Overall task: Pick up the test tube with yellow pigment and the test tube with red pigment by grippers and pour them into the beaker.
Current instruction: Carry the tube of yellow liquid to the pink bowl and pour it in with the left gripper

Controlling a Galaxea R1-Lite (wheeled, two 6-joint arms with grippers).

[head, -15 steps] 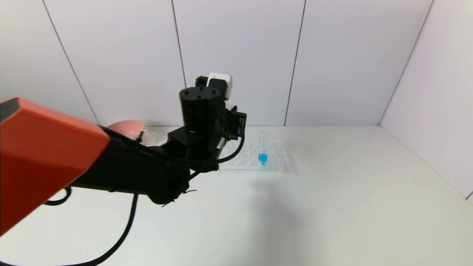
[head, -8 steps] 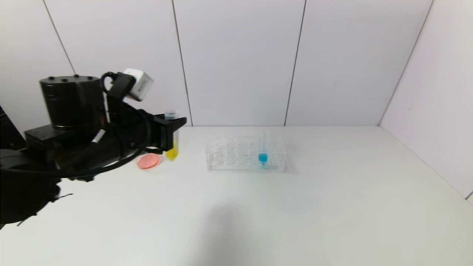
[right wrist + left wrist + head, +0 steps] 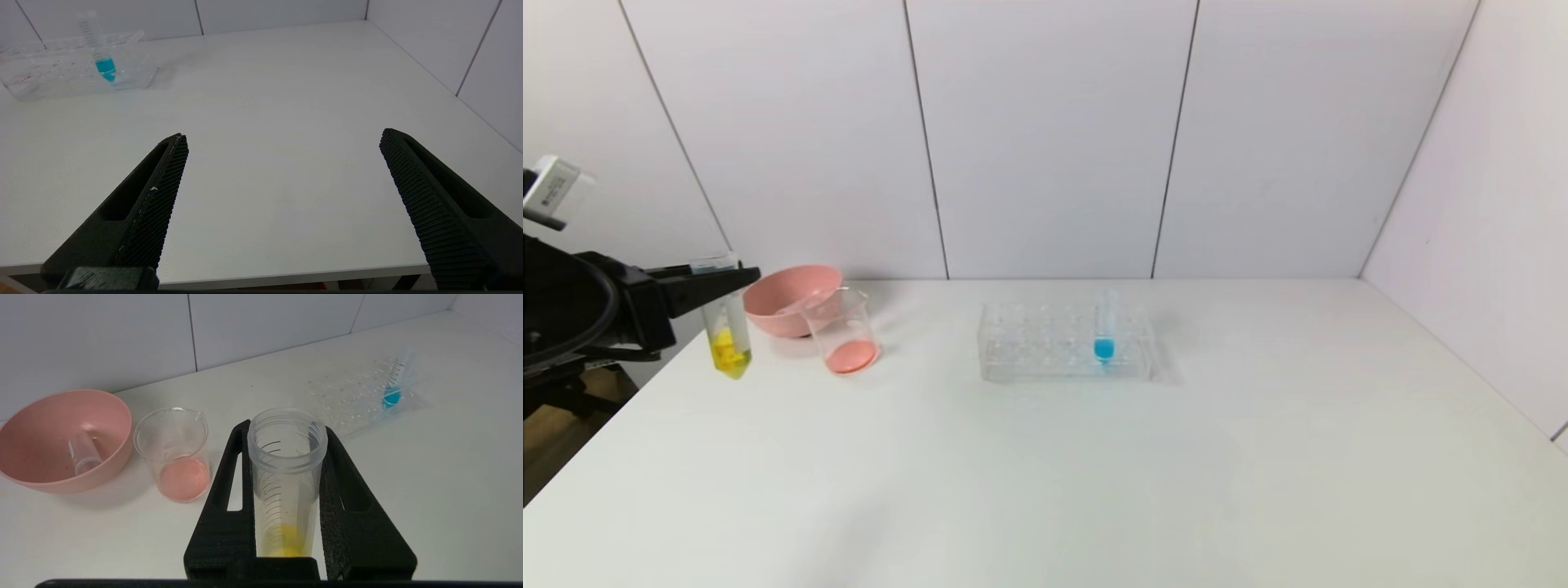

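My left gripper point(image 3: 743, 279) is shut on the test tube with yellow pigment point(image 3: 727, 343). It holds the tube upright above the table's left edge, to the left of the beaker point(image 3: 841, 331). In the left wrist view the tube point(image 3: 286, 477) sits between both fingers, open mouth up, yellow liquid in its tip. The beaker point(image 3: 173, 453) holds a thin layer of pink-red liquid. No tube with red liquid shows; an empty clear tube point(image 3: 83, 453) lies in the pink bowl. My right gripper point(image 3: 282, 134) is open and empty over the table's front edge.
A pink bowl point(image 3: 784, 298) stands just behind and left of the beaker. A clear tube rack point(image 3: 1066, 343) at the middle back holds one tube with blue liquid point(image 3: 1104, 327). The side wall point(image 3: 1486, 204) runs along the right.
My left arm has swung left from over the rack, carrying the yellow tube past the beaker to the table's left edge. The beaker and bowl have come back into full sight.
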